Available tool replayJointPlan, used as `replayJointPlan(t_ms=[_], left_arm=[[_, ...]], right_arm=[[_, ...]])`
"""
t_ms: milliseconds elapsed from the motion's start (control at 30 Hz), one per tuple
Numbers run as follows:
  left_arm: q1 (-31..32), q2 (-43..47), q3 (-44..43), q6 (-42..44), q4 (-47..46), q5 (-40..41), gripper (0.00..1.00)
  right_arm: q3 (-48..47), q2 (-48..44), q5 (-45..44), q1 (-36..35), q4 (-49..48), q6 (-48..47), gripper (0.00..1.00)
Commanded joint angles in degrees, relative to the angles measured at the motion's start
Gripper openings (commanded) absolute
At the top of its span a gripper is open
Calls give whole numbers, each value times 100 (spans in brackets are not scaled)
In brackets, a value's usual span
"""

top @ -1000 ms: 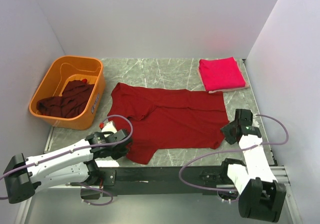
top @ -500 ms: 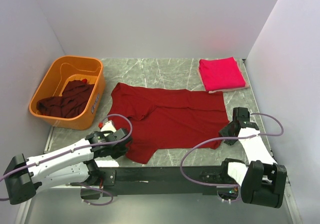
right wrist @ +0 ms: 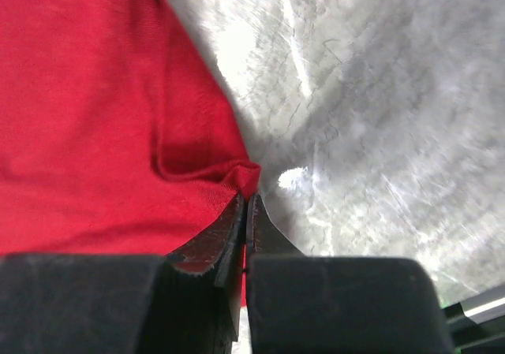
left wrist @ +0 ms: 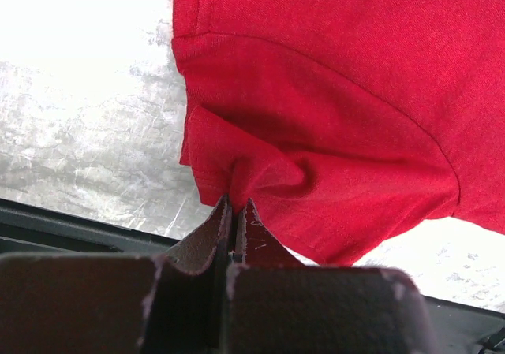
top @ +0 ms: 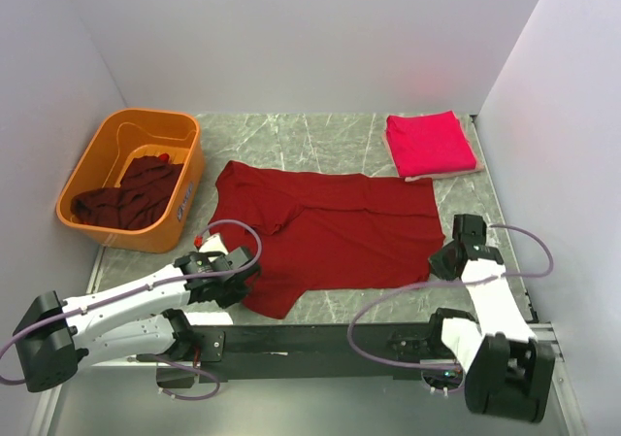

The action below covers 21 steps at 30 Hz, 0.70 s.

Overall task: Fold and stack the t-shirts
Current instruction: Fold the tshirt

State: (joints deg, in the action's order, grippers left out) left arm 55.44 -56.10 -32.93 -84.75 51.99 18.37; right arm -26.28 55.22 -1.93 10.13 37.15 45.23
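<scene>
A dark red t-shirt lies spread on the grey marbled table. My left gripper is shut on its near left sleeve; the left wrist view shows the cloth bunched at the closed fingertips. My right gripper is shut on the shirt's near right corner; the right wrist view shows the hem pinched at the fingertips. A folded crimson-pink t-shirt lies at the back right. More dark maroon t-shirts are heaped in the tub.
An orange plastic tub stands at the back left, close to the spread shirt's left edge. A black rail runs along the table's near edge between the arm bases. White walls close in on the left, back and right.
My right gripper has closed on the shirt's near right corner. My left gripper has stayed almost still with the sleeve. The shirt's near edge has changed shape a little.
</scene>
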Motion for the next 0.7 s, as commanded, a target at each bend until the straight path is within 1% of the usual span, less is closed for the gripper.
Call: replayJointPlan(t_ms=[0,67,133,300,400,500,600,667], left_arm=[[-25,37,-223,143,-40,149,1],[-42,29,-319,196,22,202,1],[-60,28,-372,239,75,211,1],[-60,248,-285,240,66,202,1],[-95,336,-302,283,101,158,1],[-112,284,-399,266,285,167,1],[-104,231,-399,205,426,105,1],[-112,248,-364,178,444,88,1]], right_arm=[[-360,-643,-369,24,441,170,2],[-509,-995,-501,24,661,266,0],[-606,-1179,-579,24,986,311,0],[-905,-1084,-527,24,1794,328,0],[-896,-1162,-597,24,2137,381,0],[-826,-1312,-685,24,2427,460,2],[-878,-1409,-825,24,2421,416,4],[-852,-1286,-888,24,2350,407,7]])
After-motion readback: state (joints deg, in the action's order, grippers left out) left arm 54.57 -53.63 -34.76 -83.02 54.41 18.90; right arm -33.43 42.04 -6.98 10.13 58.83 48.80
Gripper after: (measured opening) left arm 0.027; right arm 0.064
